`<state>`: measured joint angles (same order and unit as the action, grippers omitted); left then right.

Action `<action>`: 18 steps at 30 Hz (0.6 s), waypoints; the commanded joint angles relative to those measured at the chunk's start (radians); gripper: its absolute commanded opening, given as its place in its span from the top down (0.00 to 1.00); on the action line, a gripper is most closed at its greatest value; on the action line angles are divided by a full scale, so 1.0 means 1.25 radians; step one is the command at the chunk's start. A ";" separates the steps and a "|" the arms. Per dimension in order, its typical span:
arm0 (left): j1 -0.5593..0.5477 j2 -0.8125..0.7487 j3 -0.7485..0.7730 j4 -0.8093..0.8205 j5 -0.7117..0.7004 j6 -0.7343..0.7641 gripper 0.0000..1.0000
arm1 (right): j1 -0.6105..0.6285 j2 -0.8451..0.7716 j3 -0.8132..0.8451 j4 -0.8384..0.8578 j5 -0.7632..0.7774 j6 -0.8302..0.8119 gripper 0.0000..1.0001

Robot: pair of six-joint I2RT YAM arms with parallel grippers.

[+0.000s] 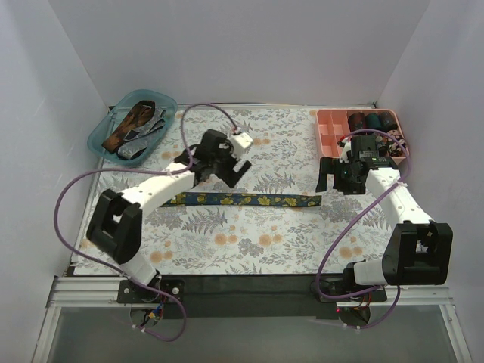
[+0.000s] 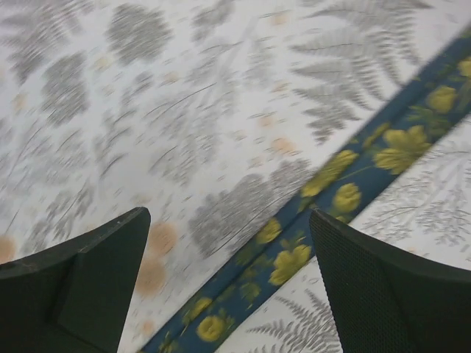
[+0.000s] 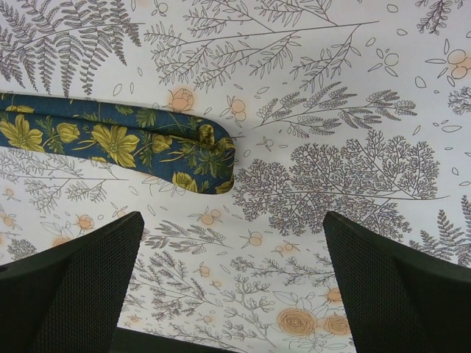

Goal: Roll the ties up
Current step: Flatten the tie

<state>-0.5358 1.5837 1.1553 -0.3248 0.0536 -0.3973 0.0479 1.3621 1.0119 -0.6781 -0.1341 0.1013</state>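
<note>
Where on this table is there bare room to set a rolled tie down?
Free: the near strip of cloth in front of the navy tie, and the far middle between the left gripper and the pink tray. Crowded: the corner with the teal bin, and beside the tray, where the right gripper hangs.

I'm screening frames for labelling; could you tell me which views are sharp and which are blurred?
Left wrist: blurred, ferns on the tablecloth smeared, the navy tie soft too. Right wrist: crisp on tablecloth and tie end. Top external: sharp, evenly lit, no glare.
</note>
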 commanded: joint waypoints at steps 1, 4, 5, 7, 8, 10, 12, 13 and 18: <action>-0.090 0.082 0.056 0.010 0.121 0.142 0.17 | 0.001 -0.020 0.023 0.015 0.003 0.006 0.02; -0.130 0.154 0.094 0.010 0.139 0.188 0.17 | 0.000 -0.034 0.010 0.016 -0.001 0.010 0.02; -0.135 0.181 0.104 0.005 0.159 0.200 0.17 | 0.000 -0.037 0.007 0.016 -0.001 0.011 0.02; -0.149 0.215 0.122 -0.009 0.185 0.223 0.17 | -0.003 -0.043 -0.007 0.016 -0.001 0.015 0.02; -0.149 0.215 0.127 -0.009 0.194 0.227 0.17 | -0.003 -0.043 -0.011 0.017 -0.001 0.015 0.02; -0.152 0.246 0.135 -0.015 0.203 0.234 0.18 | -0.004 -0.044 -0.022 0.018 -0.009 0.017 0.02; -0.154 0.271 0.147 -0.027 0.222 0.242 0.19 | -0.005 -0.043 -0.028 0.022 -0.012 0.020 0.02; -0.156 0.277 0.147 -0.029 0.227 0.244 0.19 | -0.006 -0.042 -0.033 0.026 -0.013 0.020 0.02; -0.156 0.309 0.157 -0.033 0.232 0.252 0.22 | -0.006 -0.033 -0.038 0.036 -0.026 0.016 0.02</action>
<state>-0.7284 1.9717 1.3106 -0.3557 0.3077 -0.1143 0.0452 1.3281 0.9661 -0.6704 -0.1417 0.1177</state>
